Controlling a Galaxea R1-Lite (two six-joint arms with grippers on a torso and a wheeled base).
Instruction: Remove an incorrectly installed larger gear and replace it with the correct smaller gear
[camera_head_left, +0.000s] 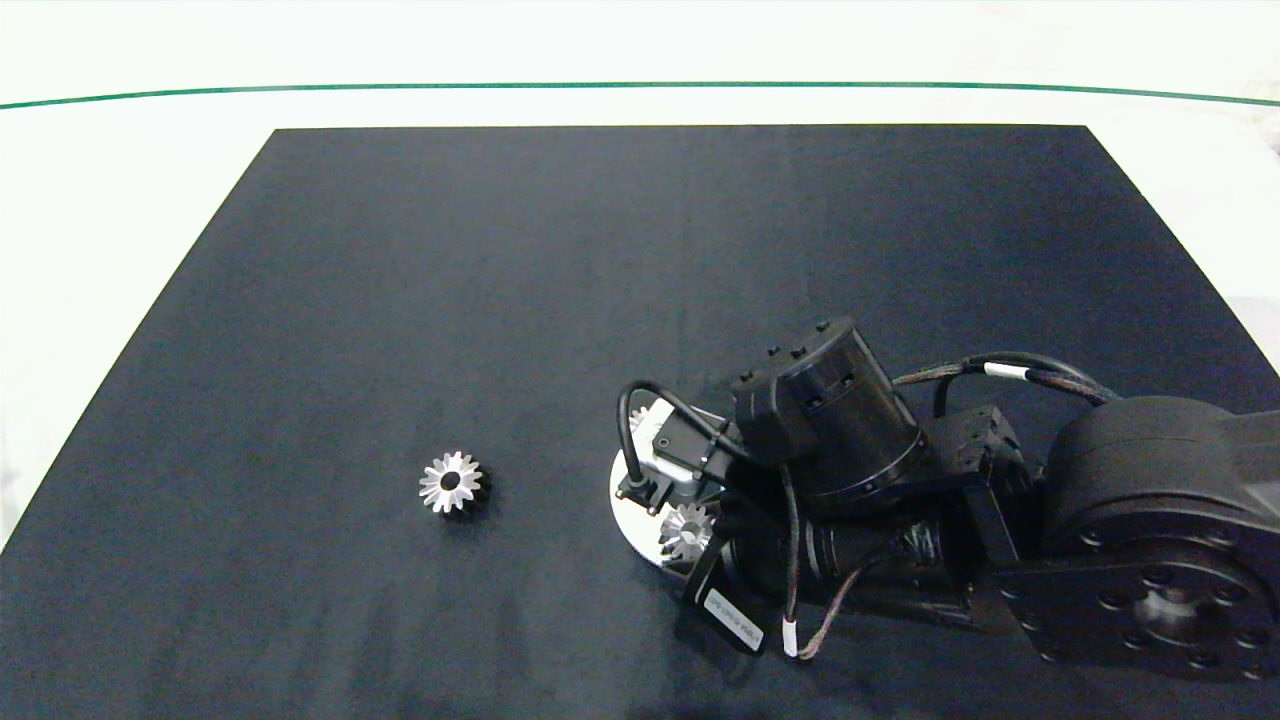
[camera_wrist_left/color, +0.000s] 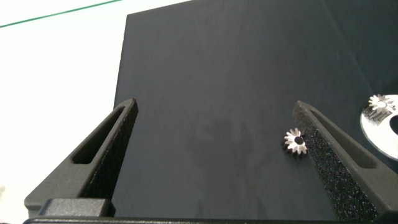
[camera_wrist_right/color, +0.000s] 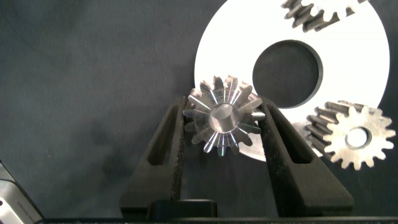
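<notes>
Our right tool (camera_wrist_right/color: 222, 134) is clenched on the smaller gear (camera_wrist_right/color: 221, 119) over the disc (camera_wrist_right/color: 239, 43). The left tool (camera_wrist_left/color: 214, 134) is released, idle. We judge the steel gear heavy, stiff and slippery; grip across the teeth.

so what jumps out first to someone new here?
The right pincer, down over the round white plate at the black mat's near right, its fingers closed on a silvery star-toothed bevel gear. Next, a lone silvery star-faced gear lying apart on the black mat, left of the plate. The left pincer hangs open over bare mat.
</notes>
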